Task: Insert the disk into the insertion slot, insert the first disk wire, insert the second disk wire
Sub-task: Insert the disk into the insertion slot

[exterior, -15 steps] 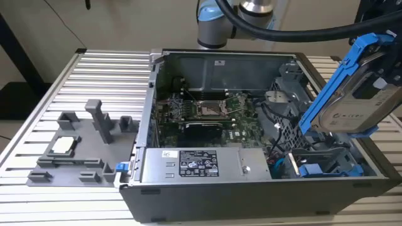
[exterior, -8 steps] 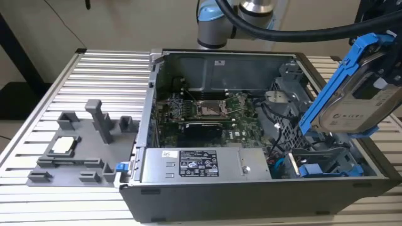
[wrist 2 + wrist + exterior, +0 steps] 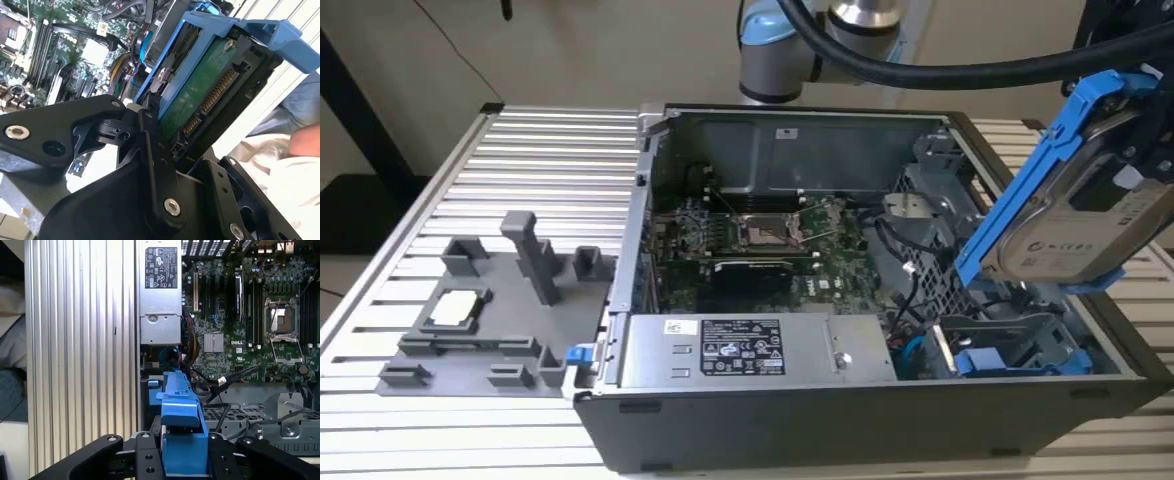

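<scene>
my end effector [image 3: 183, 459] is clenching the disk [image 3: 1083, 215] by its blue carrier. i am holding it tilted above the open computer case [image 3: 761, 425].

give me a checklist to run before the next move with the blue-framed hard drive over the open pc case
1. Grip: black gripper shut on the silver-grey hard drive in a blue plastic carrier, clamped from both sides: ok.
2. Drive seated in the slot: not ok; it hangs tilted over the open dark-grey computer case.
3. Gold connector strip on the drive free of wires: ok.
4. Loose black cables out of the drive's path: cannot tell.
5. Person's arm well away from the robot: not ok, it looks close.
</scene>
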`<state>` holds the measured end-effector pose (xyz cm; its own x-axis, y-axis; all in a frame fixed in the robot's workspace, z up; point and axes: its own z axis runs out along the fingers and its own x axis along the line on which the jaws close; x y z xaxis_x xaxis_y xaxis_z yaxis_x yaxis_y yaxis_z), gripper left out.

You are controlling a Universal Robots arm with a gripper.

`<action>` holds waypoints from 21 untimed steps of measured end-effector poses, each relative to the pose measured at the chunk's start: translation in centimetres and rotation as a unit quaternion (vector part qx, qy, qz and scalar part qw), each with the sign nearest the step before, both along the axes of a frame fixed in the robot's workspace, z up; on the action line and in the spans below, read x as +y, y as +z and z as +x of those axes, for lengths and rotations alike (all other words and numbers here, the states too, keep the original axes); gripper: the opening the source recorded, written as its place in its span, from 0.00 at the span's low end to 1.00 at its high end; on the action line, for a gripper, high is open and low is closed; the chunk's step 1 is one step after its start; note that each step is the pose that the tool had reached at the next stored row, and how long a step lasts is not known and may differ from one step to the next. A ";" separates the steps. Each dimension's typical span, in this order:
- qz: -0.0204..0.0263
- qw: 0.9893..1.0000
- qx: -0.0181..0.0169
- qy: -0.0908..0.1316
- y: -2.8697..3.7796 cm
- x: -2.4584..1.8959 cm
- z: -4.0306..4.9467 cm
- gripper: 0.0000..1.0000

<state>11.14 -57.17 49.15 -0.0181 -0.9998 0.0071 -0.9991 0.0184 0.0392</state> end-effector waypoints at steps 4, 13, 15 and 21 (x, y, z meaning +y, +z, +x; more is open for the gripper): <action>0.001 1.000 -0.002 0.000 -0.23 0.00 0.00 0.33; 0.001 1.000 -0.004 0.000 -0.90 0.06 0.00 0.33; 0.001 1.000 -0.004 0.000 -1.00 0.07 0.00 0.33; 0.001 1.000 -0.005 0.000 -1.28 0.09 0.00 0.33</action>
<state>11.14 -57.08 47.87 -0.0181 -0.9998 0.0046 -0.9994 0.0183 0.0303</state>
